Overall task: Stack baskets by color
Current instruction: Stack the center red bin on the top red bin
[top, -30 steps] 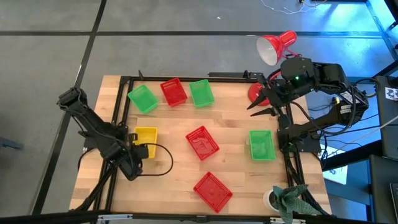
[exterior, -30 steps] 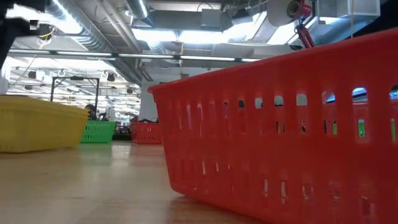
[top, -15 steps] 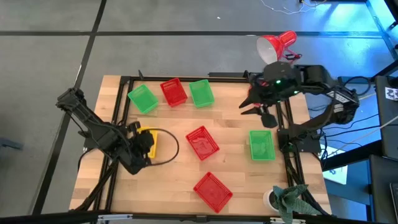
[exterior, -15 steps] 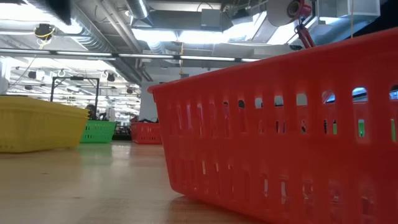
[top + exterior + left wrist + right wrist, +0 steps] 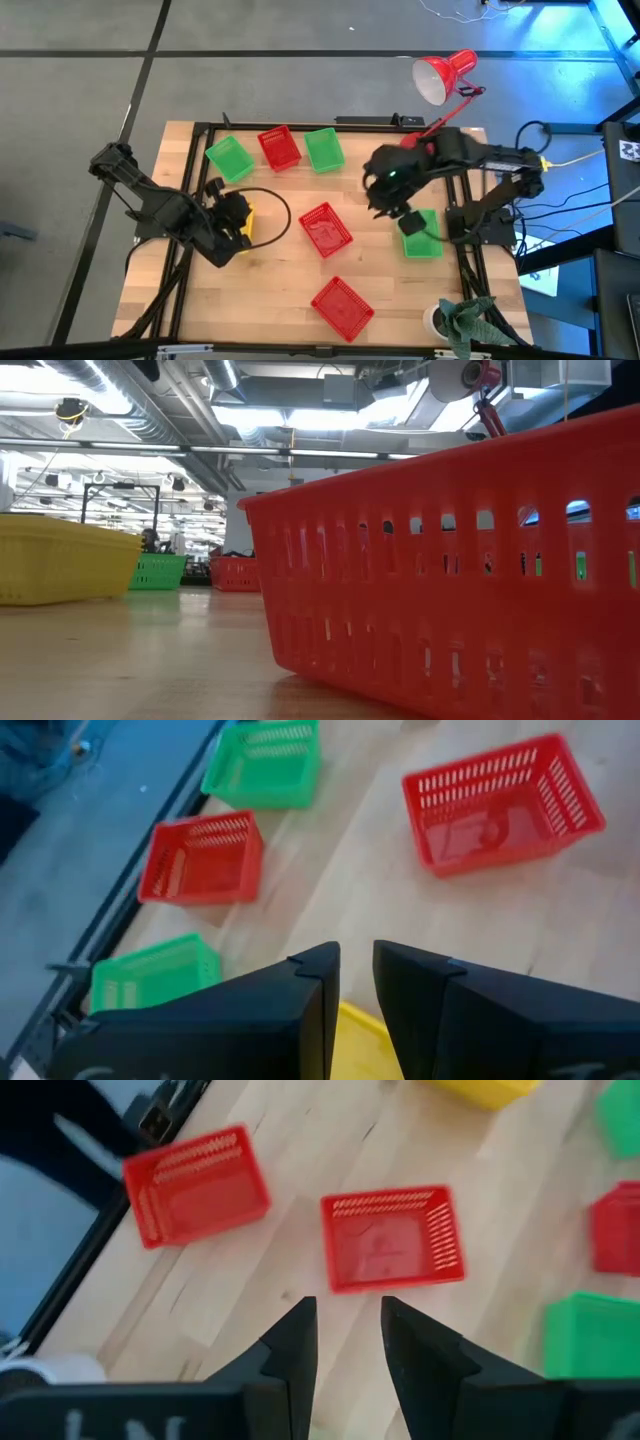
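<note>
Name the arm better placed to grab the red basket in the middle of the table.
Right. The right gripper hangs open beside the middle red basket, and its wrist view faces that basket squarely. The left gripper sits over the yellow basket at the left edge.

Even overhead light falls on the wooden surface (image 5: pixel 280 270), with soft, short shadows. In the low view, ceiling fixtures (image 5: pixel 290 415) glare white and the nearest red basket (image 5: pixel 450 570) looks soft. Both wrist views are motion-blurred, especially toward their edges.
</note>
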Robot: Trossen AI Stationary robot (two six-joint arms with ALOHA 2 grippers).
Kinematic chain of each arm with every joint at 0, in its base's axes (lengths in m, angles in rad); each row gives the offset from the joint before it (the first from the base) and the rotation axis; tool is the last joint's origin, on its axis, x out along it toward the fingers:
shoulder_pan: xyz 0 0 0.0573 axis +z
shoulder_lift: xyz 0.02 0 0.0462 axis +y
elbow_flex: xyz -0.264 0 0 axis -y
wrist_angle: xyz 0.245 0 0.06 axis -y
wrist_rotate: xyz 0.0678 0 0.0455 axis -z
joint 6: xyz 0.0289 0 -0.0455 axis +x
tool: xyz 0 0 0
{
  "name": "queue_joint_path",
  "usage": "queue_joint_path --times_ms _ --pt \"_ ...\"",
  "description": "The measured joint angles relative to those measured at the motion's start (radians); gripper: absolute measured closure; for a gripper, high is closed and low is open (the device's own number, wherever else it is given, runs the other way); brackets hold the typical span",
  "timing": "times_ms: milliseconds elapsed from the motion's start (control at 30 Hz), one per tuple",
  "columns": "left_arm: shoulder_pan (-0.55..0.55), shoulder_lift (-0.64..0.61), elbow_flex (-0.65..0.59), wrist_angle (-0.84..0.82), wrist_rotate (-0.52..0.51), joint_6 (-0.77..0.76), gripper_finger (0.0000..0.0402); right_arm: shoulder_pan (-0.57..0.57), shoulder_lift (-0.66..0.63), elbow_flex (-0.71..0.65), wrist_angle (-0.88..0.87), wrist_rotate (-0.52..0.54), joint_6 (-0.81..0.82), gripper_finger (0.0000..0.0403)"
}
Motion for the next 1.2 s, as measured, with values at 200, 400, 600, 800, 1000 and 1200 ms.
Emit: queue_joint_path --times_ms 200,400,600,800,1000,1200 --pt "0.000 -0.004 0.017 0.000 -0.019 0.006 0.0347 0.038 0.107 0.000 -0.039 0.000 0.000 0.0289" --pt "-0.026 -0.039 0.017 0.000 -0.016 0.008 0.0343 0.062 0.224 0.000 -0.027 -0.001 -0.002 0.0289" --pt "-0.038 -0.083 0.017 0.001 -0.017 0.027 0.0347 0.069 0.343 0.000 -0.012 -0.003 0.030 0.0289" --pt "-0.037 -0.123 0.017 0.001 -0.018 0.039 0.0348 0.075 0.456 0.000 0.038 -0.007 0.052 0.0289" --pt "-0.037 -0.145 0.017 0.002 -0.018 0.083 0.0348 0.083 0.546 0.000 0.099 0.014 0.050 0.0289" --pt "-0.037 -0.148 0.017 0.004 -0.018 0.083 0.0348 0.083 0.605 0.000 0.105 0.015 0.047 0.0289"
